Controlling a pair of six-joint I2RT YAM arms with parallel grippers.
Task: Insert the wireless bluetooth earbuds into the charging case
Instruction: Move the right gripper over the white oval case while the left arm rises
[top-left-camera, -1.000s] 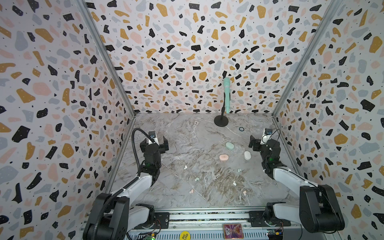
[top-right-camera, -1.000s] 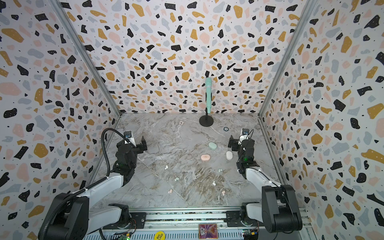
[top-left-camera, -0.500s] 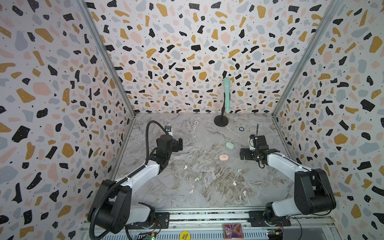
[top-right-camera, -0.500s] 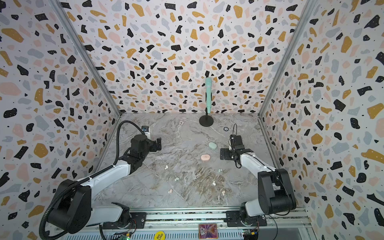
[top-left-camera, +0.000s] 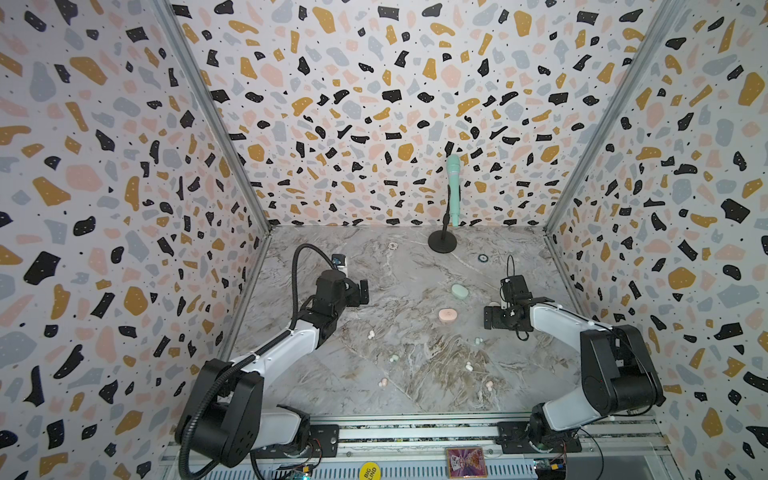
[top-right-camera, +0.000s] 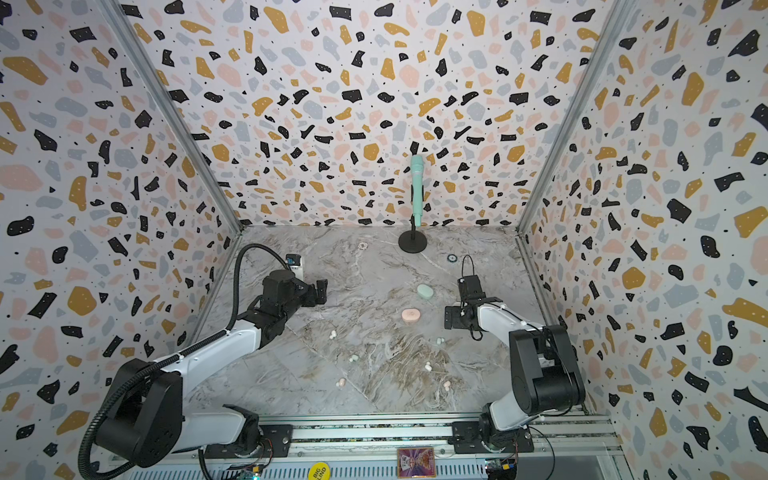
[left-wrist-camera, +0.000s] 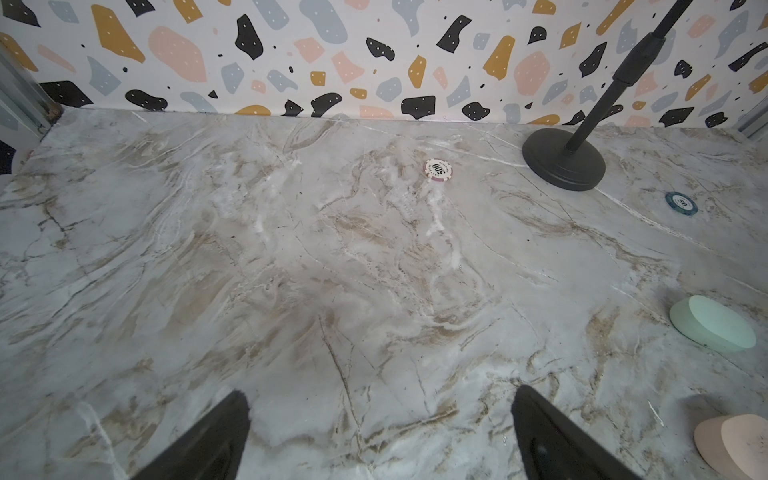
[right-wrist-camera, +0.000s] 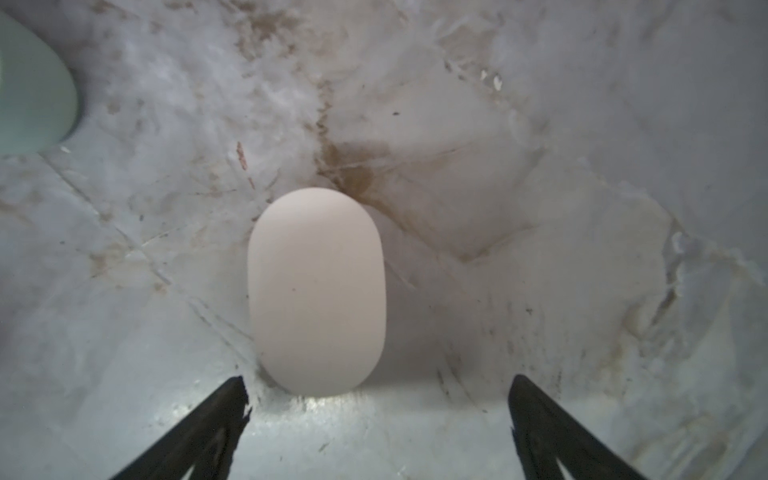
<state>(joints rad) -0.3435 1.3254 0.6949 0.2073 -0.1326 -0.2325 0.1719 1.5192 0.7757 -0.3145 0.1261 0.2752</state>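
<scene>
Six tiny bean-shaped plastic earbuds (top-left-camera: 371, 333), white, pink and mint, lie scattered on the grey marble-patterned desk (top-left-camera: 399, 266). Both arms' jaws gape empty, the right jaws facing a smooth white pebble-shaped charging case (right-wrist-camera: 316, 291).

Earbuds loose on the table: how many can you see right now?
6. Left-centre, back to front: left white bud, left mint bud, left pink bud. Right-centre: right mint bud, right white bud, right pink bud. More may be hidden.
</scene>
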